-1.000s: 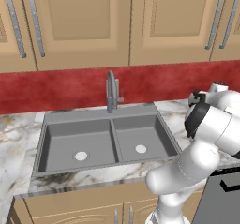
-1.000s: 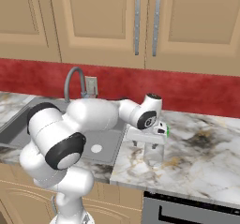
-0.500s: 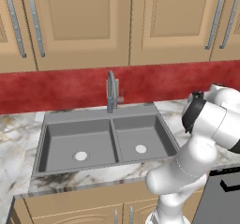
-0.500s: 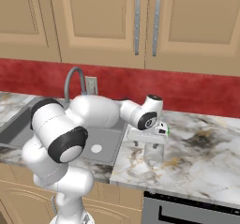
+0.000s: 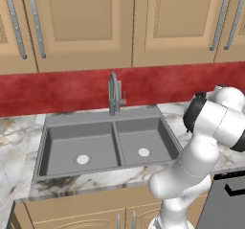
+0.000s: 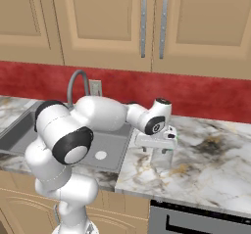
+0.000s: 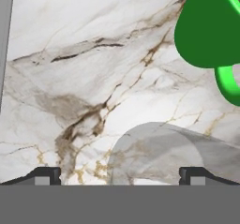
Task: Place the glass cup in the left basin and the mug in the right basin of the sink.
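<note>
Gripper was positioned low over the marble counter, to the right of the sink. Its jaws stood wide apart and held nothing; in the hand view the two fingertips sat far out to either side.

Glass cup stood upright on the counter directly under the hand. In the hand view the cup lay toward the right one of the two tips and reached past it, clear space only on the left side, not touched by either.

Mug stood on the counter near the glass but apart from it, at the top right corner of the hand view, handle turned toward the glass side. In the right base view only a sliver of green showed behind the hand, too small to place well.

Left basin and right basin each showed a pale round drain on a dark grey floor. Faucet rose behind the divider between them, against the red backsplash.

Wooden cabinets with metal handles hung above the backsplash.
</note>
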### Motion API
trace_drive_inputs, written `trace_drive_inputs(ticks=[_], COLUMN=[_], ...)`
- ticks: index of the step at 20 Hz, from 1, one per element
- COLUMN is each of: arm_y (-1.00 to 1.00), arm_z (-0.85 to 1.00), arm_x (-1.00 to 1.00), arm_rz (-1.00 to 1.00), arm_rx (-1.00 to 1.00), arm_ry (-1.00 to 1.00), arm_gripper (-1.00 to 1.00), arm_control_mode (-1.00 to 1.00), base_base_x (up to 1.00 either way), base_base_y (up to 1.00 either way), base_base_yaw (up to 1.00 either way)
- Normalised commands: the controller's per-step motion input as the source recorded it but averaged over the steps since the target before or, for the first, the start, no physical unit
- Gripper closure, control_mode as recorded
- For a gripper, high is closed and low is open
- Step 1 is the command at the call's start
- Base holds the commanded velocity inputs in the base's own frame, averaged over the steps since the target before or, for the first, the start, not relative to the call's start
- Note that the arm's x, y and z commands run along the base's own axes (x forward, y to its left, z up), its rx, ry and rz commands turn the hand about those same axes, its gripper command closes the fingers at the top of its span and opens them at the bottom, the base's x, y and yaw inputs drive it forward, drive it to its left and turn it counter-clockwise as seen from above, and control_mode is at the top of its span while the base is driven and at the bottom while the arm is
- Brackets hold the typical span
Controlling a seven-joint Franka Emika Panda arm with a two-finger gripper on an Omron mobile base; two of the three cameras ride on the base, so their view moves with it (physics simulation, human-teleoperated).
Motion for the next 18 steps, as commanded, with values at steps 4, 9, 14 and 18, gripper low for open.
trace_drive_inputs(ticks=[4, 9, 14, 18], arm_y=[-0.06, -0.05, 0.00, 0.00], arm_z=[-0.09, -0.13, -0.19, -0.17], arm_x=[0.05, -0.11, -0.29, -0.39], arm_rz=[0.01, 0.00, 0.00, 0.00], arm_rx=[0.00, 0.00, 0.00, 0.00], arm_ry=[0.00, 0.00, -0.01, -0.04], arm_gripper=[-1.00, -1.00, 1.00, 1.00], arm_control_mode=[-1.00, -1.00, -1.00, -1.00], base_base_x=[0.00, 0.00, 0.00, 0.00], base_base_y=[0.00, 0.00, 0.00, 0.00], base_base_yaw=[0.00, 0.00, 0.00, 0.00])
